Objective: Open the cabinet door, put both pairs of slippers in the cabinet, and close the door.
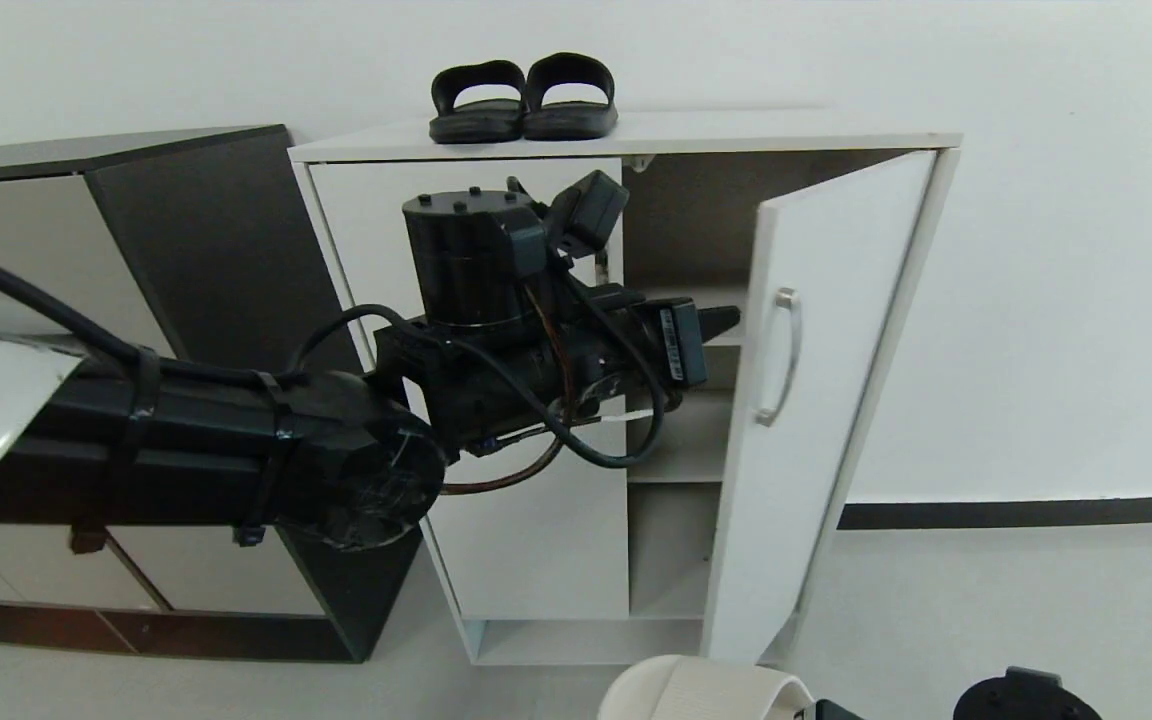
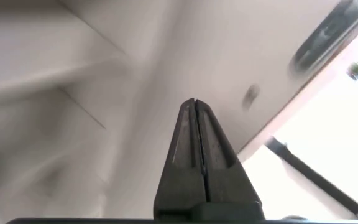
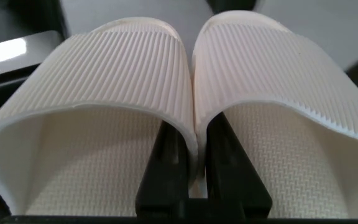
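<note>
The white cabinet (image 1: 636,135) stands against the far wall, a dark cabinet (image 1: 206,250) at its left. Its left half is shut, and its right door (image 1: 836,300) is swung out toward the near side on right-edge hinges, baring shelves. The left gripper (image 1: 726,320) sits at the opening by an upper shelf, pointing right, its jaws pressed together on nothing (image 2: 196,106). The white slippers (image 3: 135,74) are low at the near edge (image 1: 696,690), side by side, long axes running away from the wrist. The right gripper (image 3: 194,171) pinches their touching inner strap edges. The black slippers (image 1: 524,100) rest together on the cabinet's top, long axes near-to-far.
</note>
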Controlling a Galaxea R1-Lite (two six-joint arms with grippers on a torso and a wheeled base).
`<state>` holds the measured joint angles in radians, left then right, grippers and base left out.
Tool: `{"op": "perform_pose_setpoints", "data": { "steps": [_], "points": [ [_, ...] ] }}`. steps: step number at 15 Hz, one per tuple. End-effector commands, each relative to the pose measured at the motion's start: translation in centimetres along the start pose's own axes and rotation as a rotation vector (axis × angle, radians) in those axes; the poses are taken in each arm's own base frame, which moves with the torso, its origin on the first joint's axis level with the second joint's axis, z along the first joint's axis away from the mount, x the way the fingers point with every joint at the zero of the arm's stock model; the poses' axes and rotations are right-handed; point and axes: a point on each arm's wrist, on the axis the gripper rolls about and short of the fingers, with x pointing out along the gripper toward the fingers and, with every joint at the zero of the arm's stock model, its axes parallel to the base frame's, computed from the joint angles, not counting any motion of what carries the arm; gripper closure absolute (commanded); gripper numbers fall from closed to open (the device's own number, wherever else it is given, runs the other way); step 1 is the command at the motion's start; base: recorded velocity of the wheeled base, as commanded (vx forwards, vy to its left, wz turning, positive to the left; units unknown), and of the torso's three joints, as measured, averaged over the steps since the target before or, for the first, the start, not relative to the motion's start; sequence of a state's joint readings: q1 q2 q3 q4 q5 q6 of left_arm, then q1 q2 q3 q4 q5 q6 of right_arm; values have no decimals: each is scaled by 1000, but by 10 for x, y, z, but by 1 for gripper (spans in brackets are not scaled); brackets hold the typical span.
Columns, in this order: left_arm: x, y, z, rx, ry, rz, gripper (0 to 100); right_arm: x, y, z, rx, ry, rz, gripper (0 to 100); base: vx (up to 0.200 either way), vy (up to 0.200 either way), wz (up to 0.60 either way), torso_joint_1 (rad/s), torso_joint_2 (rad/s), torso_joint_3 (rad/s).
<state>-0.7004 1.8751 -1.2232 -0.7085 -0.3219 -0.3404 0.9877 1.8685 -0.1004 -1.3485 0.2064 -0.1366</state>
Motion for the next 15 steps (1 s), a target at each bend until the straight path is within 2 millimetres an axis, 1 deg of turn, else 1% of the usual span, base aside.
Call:
{"op": "perform_pose_setpoints", "data": {
  "steps": [1,3,5,6,7,8,9,10,11,12,13,14,15],
  "points": [
    [-1,-22,-3,0,7,-54,100,-1,10,3,-20,-13,40,100,-200,0,0,2,2,2],
    [4,-31,-6,-1,13,-81,100,0,12,2,-19,-10,46,100,-200,0,0,5,5,2],
    [3,-30,-3,1,1,-65,100,3,7,3,-6,-14,29,100,-200,0,0,2,2,0],
    [0,-28,1,4,-20,-31,100,6,2,4,1,-19,-6,100,-200,0,0,7,7,2],
    [-7,-22,11,22,-76,56,100,11,-10,5,15,-19,-107,100,0,0,0,0,0,0],
    [-29,-22,36,63,-174,195,100,18,-32,10,68,-28,-345,100,0,0,0,0,0,0],
    [-50,-25,53,93,-217,265,100,25,-42,14,145,-53,-477,100,0,0,0,0,0,0],
    [-75,-30,64,125,-214,332,100,31,-48,21,213,-98,-588,100,0,0,0,0,0,0],
    [-93,-34,69,156,-198,392,100,34,-53,26,239,-124,-653,100,0,0,0,0,0,0],
    [-137,-46,71,243,-147,576,100,40,-71,36,269,-177,-791,100,0,0,0,0,0,0],
    [-162,-54,70,268,-151,656,100,43,-78,41,278,-200,-837,100,0,0,0,0,0,0],
    [-203,-65,62,283,-170,781,100,49,-94,45,296,-220,-933,100,0,0,0,0,0,0],
    [-237,-73,55,278,-200,890,100,54,-108,46,311,-227,-1023,100,0,0,0,0,0,0]
  ]
}}
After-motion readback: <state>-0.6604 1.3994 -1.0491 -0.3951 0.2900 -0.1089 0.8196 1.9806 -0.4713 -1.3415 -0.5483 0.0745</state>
